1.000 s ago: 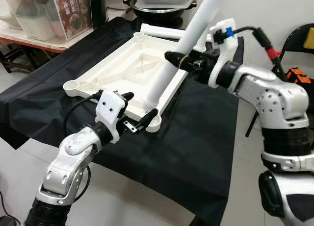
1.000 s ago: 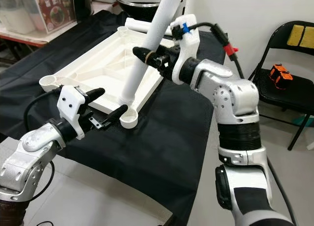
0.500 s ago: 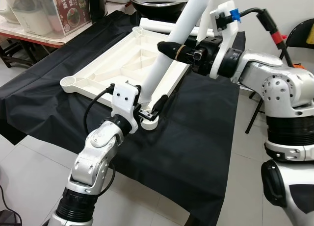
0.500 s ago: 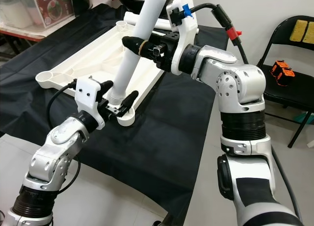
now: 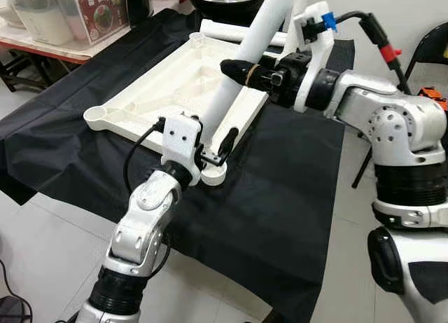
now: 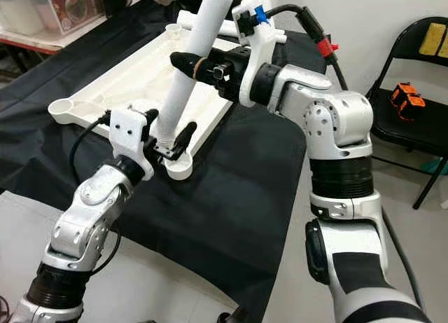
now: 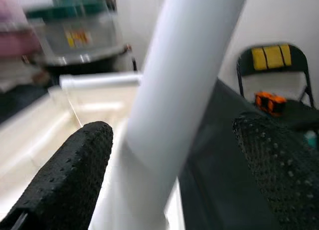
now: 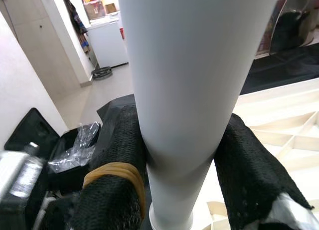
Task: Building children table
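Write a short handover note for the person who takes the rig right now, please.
Right tool: shut on the leg, holding it tilted.
Left tool: open, fingers either side of the leg's foot at the near corner socket, not gripping.
Tabletop lies upside down on the black cloth; a spare leg lies behind it.
Done: leg brought to the socket.
Left: whether it is seated cannot be told; other corners need legs.

Right pincer (image 5: 241, 69) clamped; left pincer (image 5: 213, 142) spread.

Bright, even indoor light, soft shadows; sharp head views, blurred out-of-focus left wrist view.
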Controlling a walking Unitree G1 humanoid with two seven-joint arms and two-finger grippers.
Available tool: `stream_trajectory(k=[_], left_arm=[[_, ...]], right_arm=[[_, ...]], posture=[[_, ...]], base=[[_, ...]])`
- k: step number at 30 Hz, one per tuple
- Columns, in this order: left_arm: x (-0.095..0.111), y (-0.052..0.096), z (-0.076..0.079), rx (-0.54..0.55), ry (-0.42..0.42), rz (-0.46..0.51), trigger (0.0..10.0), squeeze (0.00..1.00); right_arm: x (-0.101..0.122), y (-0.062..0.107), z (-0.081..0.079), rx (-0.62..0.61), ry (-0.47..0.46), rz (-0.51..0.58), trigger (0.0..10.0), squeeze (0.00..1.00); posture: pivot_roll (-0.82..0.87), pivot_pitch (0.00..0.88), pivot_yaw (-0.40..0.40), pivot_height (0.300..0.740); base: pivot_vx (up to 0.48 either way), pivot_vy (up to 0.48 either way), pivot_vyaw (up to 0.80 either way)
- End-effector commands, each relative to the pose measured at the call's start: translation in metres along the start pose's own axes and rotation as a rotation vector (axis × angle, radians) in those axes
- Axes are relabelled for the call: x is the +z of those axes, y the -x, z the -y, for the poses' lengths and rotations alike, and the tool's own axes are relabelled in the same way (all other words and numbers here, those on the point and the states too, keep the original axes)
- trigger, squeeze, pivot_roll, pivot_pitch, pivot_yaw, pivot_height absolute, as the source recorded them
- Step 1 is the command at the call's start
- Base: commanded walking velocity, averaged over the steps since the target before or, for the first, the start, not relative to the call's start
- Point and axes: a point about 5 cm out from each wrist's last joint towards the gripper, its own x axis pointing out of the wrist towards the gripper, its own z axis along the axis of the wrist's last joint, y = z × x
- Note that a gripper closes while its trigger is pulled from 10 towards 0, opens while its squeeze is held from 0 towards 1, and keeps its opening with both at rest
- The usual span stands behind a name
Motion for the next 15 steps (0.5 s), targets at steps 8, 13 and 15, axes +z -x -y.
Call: stream_trajectory(k=[8, 13, 15], left_arm=[[-0.002, 0.002, 0.003, -0.074, -0.096, -0.003, 10.0, 1.0], [-0.014, 0.0, 0.004, -0.049, -0.209, -0.06, 10.0, 0.0], [-0.015, 0.0, 0.004, -0.042, -0.218, -0.065, 10.0, 0.0]], right_arm=[[0.005, -0.002, 0.0, -0.006, 0.003, 0.007, 10.0, 0.0], [0.006, -0.004, -0.005, 0.017, -0.01, 0.016, 10.0, 0.0], [0.007, -0.005, -0.006, 0.023, -0.013, 0.018, 10.0, 0.0]], posture=[[-0.03, 0.095, -0.021, 0.74], [-0.04, 0.096, -0.02, 0.74], [-0.04, 0.096, -0.02, 0.74]], base=[[0.0, 0.0, 0.0], [0.0, 0.0, 0.0], [0.0, 0.0, 0.0]])
